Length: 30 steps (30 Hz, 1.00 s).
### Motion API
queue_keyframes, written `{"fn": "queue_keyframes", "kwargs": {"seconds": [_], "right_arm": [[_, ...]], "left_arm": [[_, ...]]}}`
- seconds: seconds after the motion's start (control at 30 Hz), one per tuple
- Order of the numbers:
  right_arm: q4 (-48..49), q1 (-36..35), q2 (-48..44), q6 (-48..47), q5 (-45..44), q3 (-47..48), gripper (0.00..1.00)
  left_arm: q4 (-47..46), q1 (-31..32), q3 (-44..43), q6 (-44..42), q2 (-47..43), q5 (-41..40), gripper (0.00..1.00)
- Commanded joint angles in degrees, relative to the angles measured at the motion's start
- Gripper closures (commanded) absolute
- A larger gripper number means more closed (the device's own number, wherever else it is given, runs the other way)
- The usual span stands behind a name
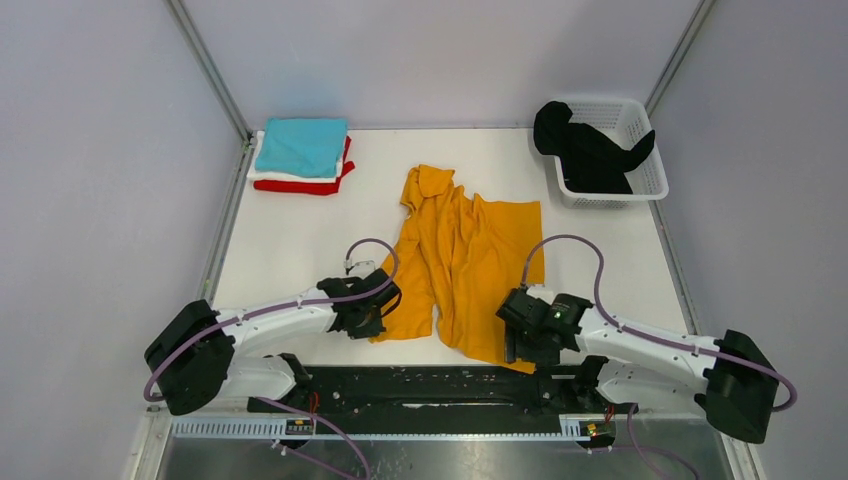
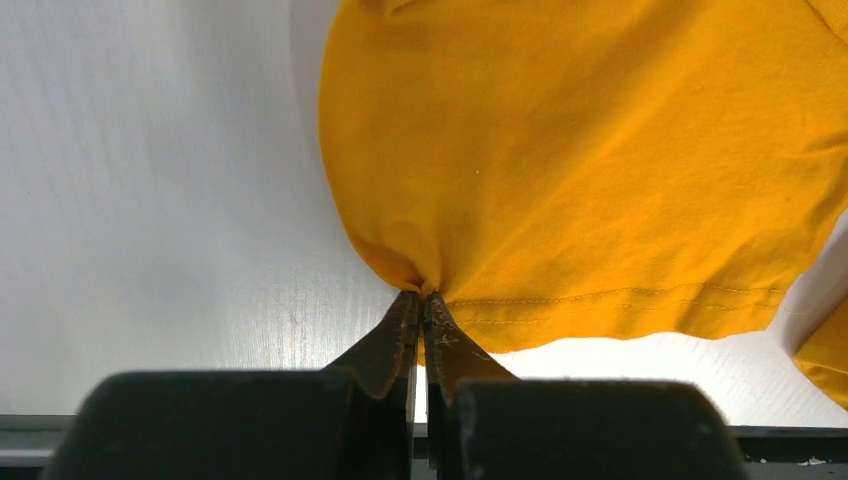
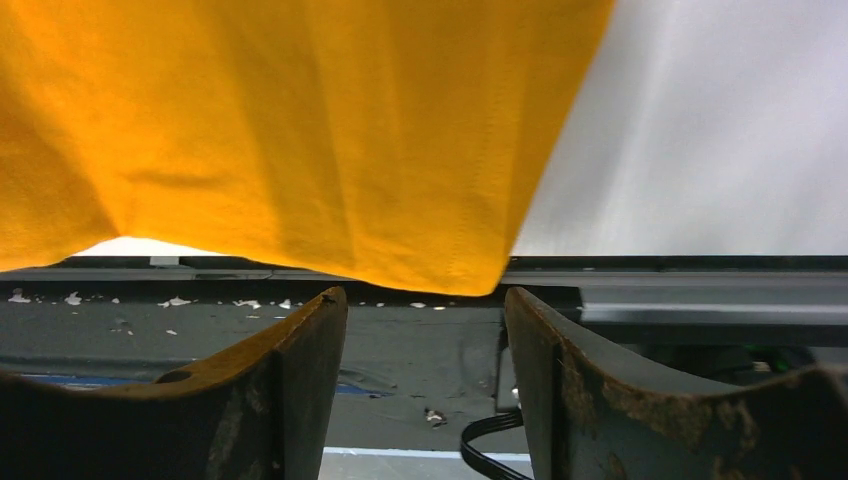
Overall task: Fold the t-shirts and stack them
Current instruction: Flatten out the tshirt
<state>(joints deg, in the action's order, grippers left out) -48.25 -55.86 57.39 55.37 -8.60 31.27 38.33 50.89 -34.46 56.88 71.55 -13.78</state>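
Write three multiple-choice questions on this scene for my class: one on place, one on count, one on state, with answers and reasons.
1. Where is the black t-shirt? A in the basket; B on a chair; C in a drawer.
2. How many shirts make up the folded stack? A one; B three; C five.
3. What is the left hand doing? A open, holding nothing; B shut on the mustard-orange t-shirt; C shut on a cable.
Answers: 1 A, it spills over the basket's rim. 2 B, a teal shirt, a white shirt and a red shirt lie there. 3 B, its fingertips pinch the hem.
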Motion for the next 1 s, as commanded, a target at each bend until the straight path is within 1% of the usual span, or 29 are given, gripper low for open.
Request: {"fn": "queue_keyframes", "kwargs": {"seconds": [0.0, 0.07, 0.2, 0.27, 0.37, 0.47, 0.57, 0.63, 0.77, 0.83, 0.9, 0.97], "right_arm": [[5.15, -1.95, 3.92, 3.88, 2.58, -0.30, 0.34], [5.99, -1.90, 5.77, 4.65, 0.99, -0.84, 0.34], [8.55, -1.13, 9.88, 4.89, -6.28, -0.59, 0.35], [9.55, 1.71, 12.16, 3.09, -7.34, 0.32, 0.36], [13.82, 7.94, 15.50, -0.82, -7.04, -0.15, 0.38], [16.23, 14.03, 18.44, -5.05, -7.52, 0.44, 0.39], [18.91, 18.10, 20.67, -8.15, -7.37, 2.17, 0.39], [19.30, 19.31, 22.19, -9.61, -7.31, 3.78, 0.40], [19.93, 19.54, 23.24, -10.64, -5.47, 4.62, 0.52], [19.83, 19.57, 22.40, -10.65, -4.13, 3.29, 0.63], [19.18, 19.54, 20.19, -10.83, -3.39, 1.27, 0.80], [18.28, 19.49, 16.04, -11.52, -1.72, -0.75, 0.99]], "left_arm": [[0.99, 0.12, 0.24, 0.55, -1.02, -2.16, 1.00], [0.97, 0.09, 0.25, 0.75, -0.89, -2.66, 1.00], [-1.44, 0.15, 0.12, 0.95, -0.35, -3.13, 1.00], [-2.33, 0.00, -0.83, 1.16, 0.16, -3.84, 1.00], [-3.49, -0.58, -2.29, 1.07, 1.08, -6.04, 1.00], [-5.76, -2.82, -3.46, -0.26, 2.48, -6.21, 1.00], [-6.49, -5.97, -5.08, -1.70, 4.35, -5.27, 1.00], [-6.48, -6.98, -5.82, -2.46, 4.69, -5.33, 1.00], [-6.46, -7.72, -5.91, -3.04, 3.96, -5.42, 1.00], [-6.34, -7.86, -5.39, -2.94, 3.10, -5.16, 1.00], [-6.17, -7.87, -4.54, -3.09, 1.29, -4.74, 1.00], [-5.88, -7.75, -3.55, -3.70, -2.32, -4.89, 1.00]]}}
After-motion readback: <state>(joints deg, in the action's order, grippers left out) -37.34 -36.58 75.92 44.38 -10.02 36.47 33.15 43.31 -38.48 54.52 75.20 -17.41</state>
